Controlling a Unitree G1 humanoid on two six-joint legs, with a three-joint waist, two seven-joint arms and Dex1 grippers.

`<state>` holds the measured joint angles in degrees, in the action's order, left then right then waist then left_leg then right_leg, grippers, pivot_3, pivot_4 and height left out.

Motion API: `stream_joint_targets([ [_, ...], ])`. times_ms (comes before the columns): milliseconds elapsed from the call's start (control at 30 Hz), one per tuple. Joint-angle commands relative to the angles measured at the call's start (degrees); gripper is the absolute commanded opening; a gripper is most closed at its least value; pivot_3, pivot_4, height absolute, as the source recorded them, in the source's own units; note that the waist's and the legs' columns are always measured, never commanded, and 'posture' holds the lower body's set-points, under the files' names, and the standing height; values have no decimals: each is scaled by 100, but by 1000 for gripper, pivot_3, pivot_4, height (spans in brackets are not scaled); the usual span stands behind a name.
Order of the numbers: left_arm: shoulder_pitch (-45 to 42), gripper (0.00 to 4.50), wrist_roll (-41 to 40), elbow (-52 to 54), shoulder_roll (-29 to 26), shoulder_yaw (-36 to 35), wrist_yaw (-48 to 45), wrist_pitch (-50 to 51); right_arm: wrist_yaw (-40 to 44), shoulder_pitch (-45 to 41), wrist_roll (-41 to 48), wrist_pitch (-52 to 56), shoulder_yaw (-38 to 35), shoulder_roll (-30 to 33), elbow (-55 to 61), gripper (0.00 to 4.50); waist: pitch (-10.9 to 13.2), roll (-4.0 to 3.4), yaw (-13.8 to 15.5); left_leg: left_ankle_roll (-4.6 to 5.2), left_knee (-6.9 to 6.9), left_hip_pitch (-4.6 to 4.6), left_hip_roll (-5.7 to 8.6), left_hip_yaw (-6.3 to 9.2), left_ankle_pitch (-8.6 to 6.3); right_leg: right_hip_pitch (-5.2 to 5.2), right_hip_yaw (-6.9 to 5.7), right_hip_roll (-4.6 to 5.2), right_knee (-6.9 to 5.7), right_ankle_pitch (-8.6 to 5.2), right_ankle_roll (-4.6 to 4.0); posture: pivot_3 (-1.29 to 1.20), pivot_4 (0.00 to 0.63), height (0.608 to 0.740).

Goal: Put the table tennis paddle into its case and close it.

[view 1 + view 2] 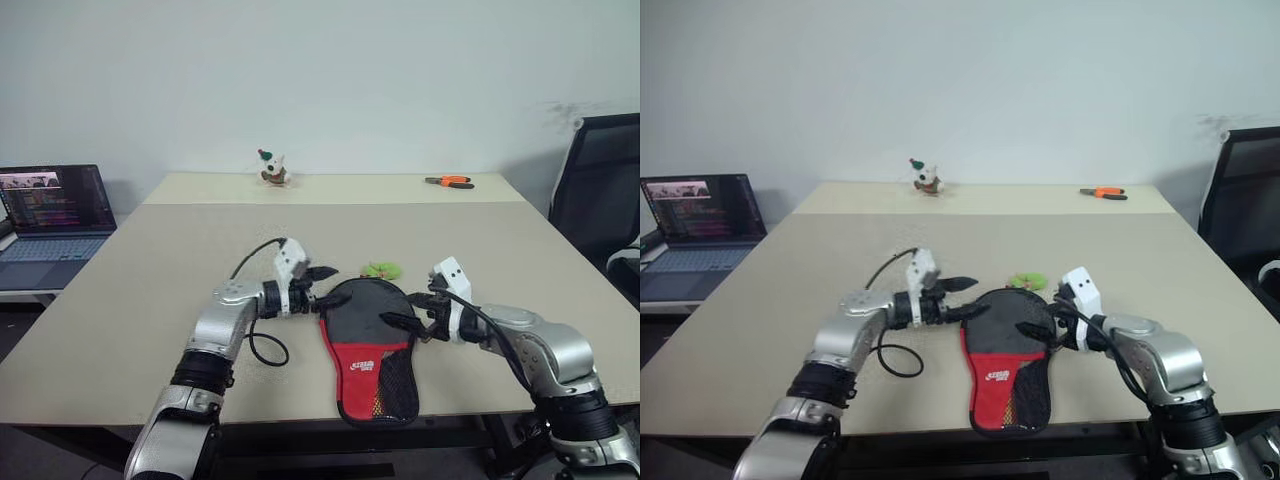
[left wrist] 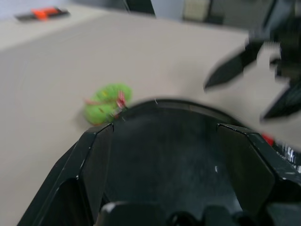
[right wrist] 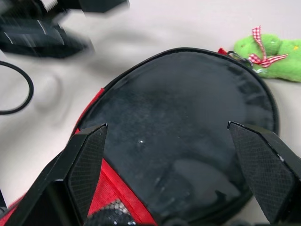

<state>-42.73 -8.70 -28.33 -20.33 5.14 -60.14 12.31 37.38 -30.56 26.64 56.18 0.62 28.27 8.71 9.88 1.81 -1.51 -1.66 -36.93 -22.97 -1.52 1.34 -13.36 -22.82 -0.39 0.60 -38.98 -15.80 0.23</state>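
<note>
L jaws: spread wide, nothing between them; left gripper (image 1: 322,284) sits just off the case's round end, on its L side, fingers pointing across toward the R arm.
R jaws: spread wide too, empty; right gripper (image 1: 407,310) hangs over the R side of the case's round end, fingers (image 3: 87,162) straddling the black top in the wrist view.
Contact: can't tell if either gripper touches the fabric.
Case: case (image 1: 368,346) lies flat near the table's front edge, about mid-width, between the two grippers; round black end toward the far edge, red panel w/ white print + mesh pocket toward the front edge, narrow end almost at the edge.
Case rim: round end looks shut along the visible rim; zipper state elsewhere can't be told.
Paddle: not visible apart from the case; can't tell if inside.
Green toy: small green plush (image 1: 382,269) w/ red-white bow, on the table just beyond the case's round end, touching or nearly touching the rim.
Cable: black cable loop (image 1: 266,348) on the table by the L forearm.
Far edge: small figurine (image 1: 272,170) L of the middle, orange-handled pliers (image 1: 449,181) toward the far R corner.
Table: beige top (image 1: 150,260).
Off table: open laptop (image 1: 52,215) to the L, black chair (image 1: 598,200) to the R.
</note>
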Motion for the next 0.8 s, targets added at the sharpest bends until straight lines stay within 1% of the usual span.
stream_joint_targets([
  [33, -257, 3796, 257, -552, 190, 174, 218, -475, 189, -296, 86, -205, -313, 271, -82, 4500, 1, 0, 1, 0, 0, 0, 0, 0, 0, 0, 0, -1, 0, 0, 0, 0, 150, 740],
  [233, -468, 3796, 350, -1187, 477, 261, 200, -844, 290, -299, 172, -152, -413, 459, -68, 4500, 3, 2, -5, 2, 3, -5, 1, -1, -1, -3, 0, -7, 5, 0, 0, 0, 150, 740],
  [367, -454, 3796, 558, -1595, 456, 362, 293, -1108, 228, -320, 115, -190, -367, 480, -137, 4500, 3, 2, -20, 2, 3, -2, 1, -4, -1, -4, 5, -9, 3, 0, 0, 0, 150, 740],
  [467, -387, 3796, 626, -1687, 427, 378, 274, -1219, 153, -479, -13, -290, -282, 432, -395, 4500, 3, 2, -15, 2, 2, -2, 1, -3, -1, -4, 3, -10, 2, -2, 3, 0, 150, 740],
  [600, -218, 3796, 620, -1513, 421, 380, 265, -1176, -79, -1211, -366, -762, -40, -77, -1495, 4500, 2, -3, -51, 2, 2, 7, 0, -12, -1, -3, 17, -10, -2, 0, 1, 0, 150, 740],
  [767, -116, 3796, 621, -1301, 442, 401, 307, -1082, -383, -2021, -896, -1583, 9, -552, -3161, 4500, 1, -4, -12, 2, 3, 4, -4, -9, -1, -5, 12, -17, -1, 2, -3, 0, 150, 740],
  [800, -90, 3796, 614, -1234, 437, 401, 315, -1049, -569, -2257, -1011, -1791, -40, -678, -3681, 4500, 1, -4, -7, 2, 3, 2, -4, -10, -1, -5, 12, -13, -1, 2, -4, 0, 150, 740],
])
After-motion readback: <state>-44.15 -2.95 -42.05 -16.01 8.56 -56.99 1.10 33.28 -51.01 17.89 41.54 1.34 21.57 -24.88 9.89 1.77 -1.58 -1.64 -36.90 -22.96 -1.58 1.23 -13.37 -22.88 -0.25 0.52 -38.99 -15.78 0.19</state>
